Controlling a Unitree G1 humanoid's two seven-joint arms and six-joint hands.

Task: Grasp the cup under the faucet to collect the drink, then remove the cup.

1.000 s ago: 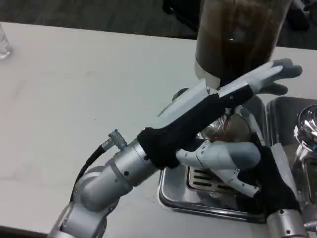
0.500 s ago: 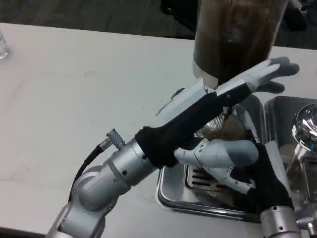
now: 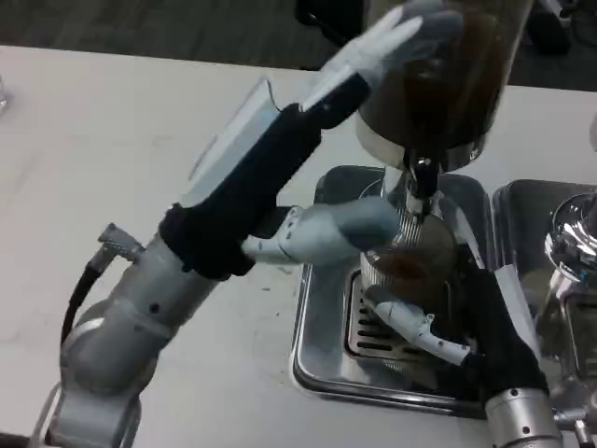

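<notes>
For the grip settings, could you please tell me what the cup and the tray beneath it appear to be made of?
The cup looks like clear plastic or glass: brown drink shows through its ribbed wall. The tray looks like polished stainless steel: silvery, reflective, with a slotted grate. The right hand is open beside the cup.

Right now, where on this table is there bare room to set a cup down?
The broad white tabletop left of the steel drip tray is bare. Around the tray it is crowded: the clear ribbed cup, the brown drink dispenser and both robot hands.

No readable text anywhere. No labels, brands or numbers to make out. No signs either.
</notes>
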